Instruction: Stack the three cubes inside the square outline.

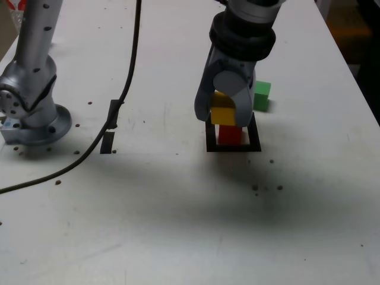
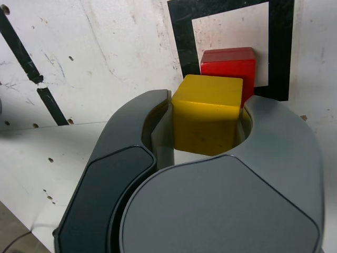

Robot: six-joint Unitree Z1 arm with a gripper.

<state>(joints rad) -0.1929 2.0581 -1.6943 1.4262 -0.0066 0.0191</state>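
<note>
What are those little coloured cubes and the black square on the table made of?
The yellow cube and red cube look like smooth solid plastic or painted wood: even colour, soft sheen, rounded edges. The green cube appears alike but too small to judge. The square outline seems to be black tape, slightly glossy, scuffed.

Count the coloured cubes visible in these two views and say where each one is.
3. The red cube sits inside the square outline; the yellow cube is held in the gripper above it; the green cube rests on the table beyond the outline.

A robotics lab bench: a scuffed white table (image 1: pixel 178 225) with tape marks (image 1: pixel 108 141), a bolted arm base (image 1: pixel 32 119) and a trailing cable (image 1: pixel 127 83).
</note>
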